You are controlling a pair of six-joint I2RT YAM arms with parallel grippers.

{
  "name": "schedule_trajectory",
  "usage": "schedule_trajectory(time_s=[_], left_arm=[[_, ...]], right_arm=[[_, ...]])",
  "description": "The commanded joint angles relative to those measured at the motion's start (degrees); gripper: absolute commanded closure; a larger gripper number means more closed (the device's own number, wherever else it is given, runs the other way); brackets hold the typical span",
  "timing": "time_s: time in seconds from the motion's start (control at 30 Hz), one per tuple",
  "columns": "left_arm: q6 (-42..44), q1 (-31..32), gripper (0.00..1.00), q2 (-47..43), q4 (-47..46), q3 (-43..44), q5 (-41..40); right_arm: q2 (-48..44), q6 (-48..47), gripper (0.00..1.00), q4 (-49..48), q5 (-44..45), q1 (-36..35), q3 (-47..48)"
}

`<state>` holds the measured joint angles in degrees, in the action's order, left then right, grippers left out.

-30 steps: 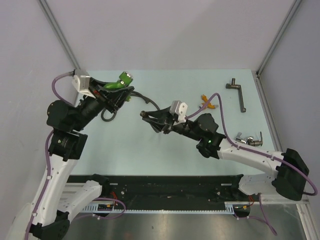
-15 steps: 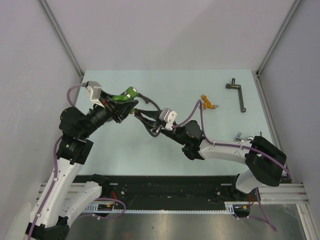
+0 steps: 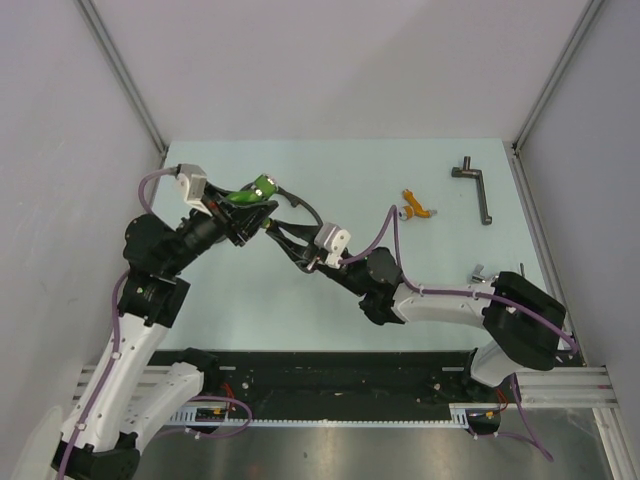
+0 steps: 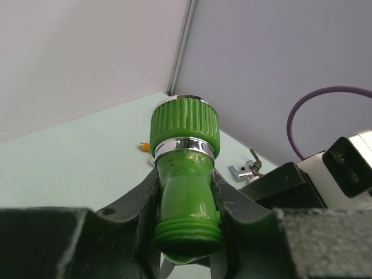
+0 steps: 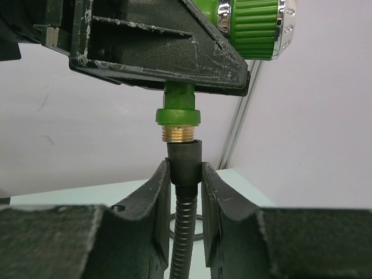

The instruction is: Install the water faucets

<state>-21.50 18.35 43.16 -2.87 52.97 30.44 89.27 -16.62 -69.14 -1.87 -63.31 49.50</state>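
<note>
My left claw (image 3: 243,204) is clamped on the green faucet (image 3: 259,186) over the table's (image 3: 350,168) far-left part, cap pointing back-right, brass stem meeting the hose (image 5: 185,156); right claw (image 5: 185,173) pinches that hose; open tabletop toward the orange faucet (image 3: 417,208).

The green faucet (image 4: 185,192) is glossy ribbed plastic with chrome bands and brass thread; the hose (image 5: 181,232) is ridged metal.

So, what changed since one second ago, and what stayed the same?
The left gripper, shut on the green faucet, came down. The right gripper, shut on the hose end, swung left to meet it. The hose end now sits against the faucet's brass thread. Nothing was released. The orange faucet and grey crank stayed put.
</note>
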Motion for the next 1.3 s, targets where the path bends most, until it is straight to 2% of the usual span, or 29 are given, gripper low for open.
schedule_trajectory(time_s=[0.0,0.67,0.83,1.27], left_arm=[[1.11,-1.65,0.99,-0.62,-2.40,-0.41,0.50],[-0.30,-1.83,0.99,-0.79,-6.35,-2.26,2.52],[-0.56,-1.83,0.99,-1.32,-6.71,-2.52,2.87],[0.67,-1.83,0.99,-1.85,-6.36,-3.05,1.91]], right_arm=[[0.11,-0.61,0.96,-4.07,1.52,-0.59,0.43],[2.05,1.15,0.97,-4.68,1.87,-1.38,1.75],[2.22,1.24,0.97,-5.39,5.47,-2.08,1.83],[1.43,1.33,0.97,-7.67,7.06,-3.05,1.75]])
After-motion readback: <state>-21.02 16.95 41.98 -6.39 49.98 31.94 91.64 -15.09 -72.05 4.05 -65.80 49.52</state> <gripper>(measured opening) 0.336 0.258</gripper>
